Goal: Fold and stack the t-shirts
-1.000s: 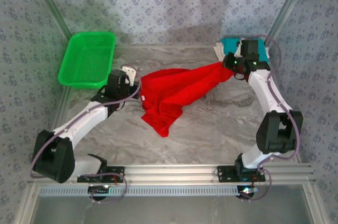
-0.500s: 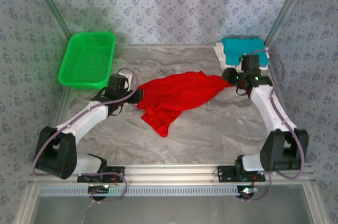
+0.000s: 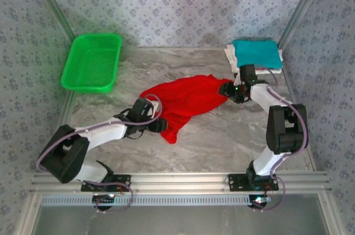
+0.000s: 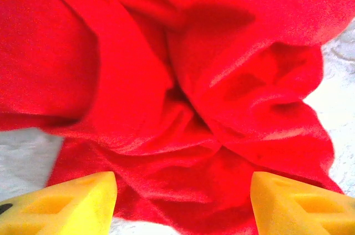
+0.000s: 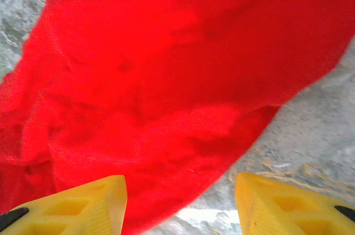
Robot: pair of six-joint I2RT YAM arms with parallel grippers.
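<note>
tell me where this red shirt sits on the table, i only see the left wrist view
observer: the red t-shirt lies crumpled at the middle of the table.
operator: where's the right tool
observer: the right tool is at the shirt's right end, jaws open, holding nothing.
operator: anything folded yet
observer: a teal t-shirt lies folded on a whitish t-shirt in the far right corner.

Shows just a pale fringe of whitish t-shirt [image 3: 228, 55] beneath teal t-shirt [image 3: 255, 53] at one o'clock. Loses red t-shirt [image 4: 183, 80] past left wrist frame at nine, twelve and two o'clock. Clips yellow fingers [image 4: 66, 207] at six o'clock in both wrist views.
</note>
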